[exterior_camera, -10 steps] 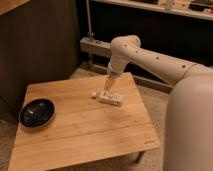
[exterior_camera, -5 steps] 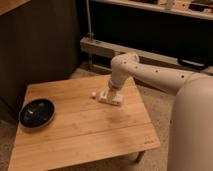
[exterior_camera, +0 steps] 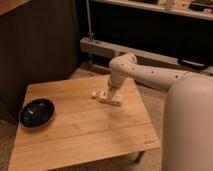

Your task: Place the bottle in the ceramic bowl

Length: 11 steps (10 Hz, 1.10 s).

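While one white arm (exterior_camera: 150, 75) reaches in from the right and bends down to the wooden worktop (exterior_camera: 85, 135), its single claw (exterior_camera: 109, 95) stands low over the right part of the far half of the board, right at the bottle (exterior_camera: 116, 100). Whether the claw is wide, narrow or clamped on the bottle cannot be told from this view.

Counted out, the worktop carries two things: one bottle and one ceramic bowl (exterior_camera: 36, 112). The bottle is a small whitish oblong lying flat on the wood, with its tiny white cap pointing left, toward the bowl's side of the board. The claw covers part of its body.

The ceramic bowl is the only container. It is round, shallow and glossy black, and sits near the left edge of the worktop, well apart from the bottle and the claw. Its dark inside shows only a few pale glints. The bottle lies outside it, on bare wood.

One bulky white robot body (exterior_camera: 190, 130) fills the right foreground. Behind the worktop runs one pale metal rail (exterior_camera: 100, 47) against dark panelling.
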Each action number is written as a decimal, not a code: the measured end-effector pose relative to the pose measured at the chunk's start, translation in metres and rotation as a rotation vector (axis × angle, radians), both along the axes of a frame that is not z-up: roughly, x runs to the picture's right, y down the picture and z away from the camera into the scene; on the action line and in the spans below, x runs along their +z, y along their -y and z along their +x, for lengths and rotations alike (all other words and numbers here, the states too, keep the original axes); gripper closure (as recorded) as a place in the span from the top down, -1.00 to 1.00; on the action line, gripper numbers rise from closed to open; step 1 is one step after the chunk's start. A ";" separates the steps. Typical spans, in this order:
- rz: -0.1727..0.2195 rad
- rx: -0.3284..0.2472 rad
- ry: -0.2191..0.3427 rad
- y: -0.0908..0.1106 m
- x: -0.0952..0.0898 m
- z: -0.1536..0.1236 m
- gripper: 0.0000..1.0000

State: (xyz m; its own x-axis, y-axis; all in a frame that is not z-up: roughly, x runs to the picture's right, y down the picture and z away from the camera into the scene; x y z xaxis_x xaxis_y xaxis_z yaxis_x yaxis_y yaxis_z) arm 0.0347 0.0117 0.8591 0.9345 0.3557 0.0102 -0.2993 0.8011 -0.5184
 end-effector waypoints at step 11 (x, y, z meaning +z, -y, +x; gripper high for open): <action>0.023 -0.024 -0.083 -0.010 0.033 0.012 0.30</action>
State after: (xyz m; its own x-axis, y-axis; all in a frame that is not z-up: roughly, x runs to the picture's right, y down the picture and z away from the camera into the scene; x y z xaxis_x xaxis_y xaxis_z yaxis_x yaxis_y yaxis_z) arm 0.0468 0.0215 0.8917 0.9407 0.3339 -0.0593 -0.3210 0.8201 -0.4737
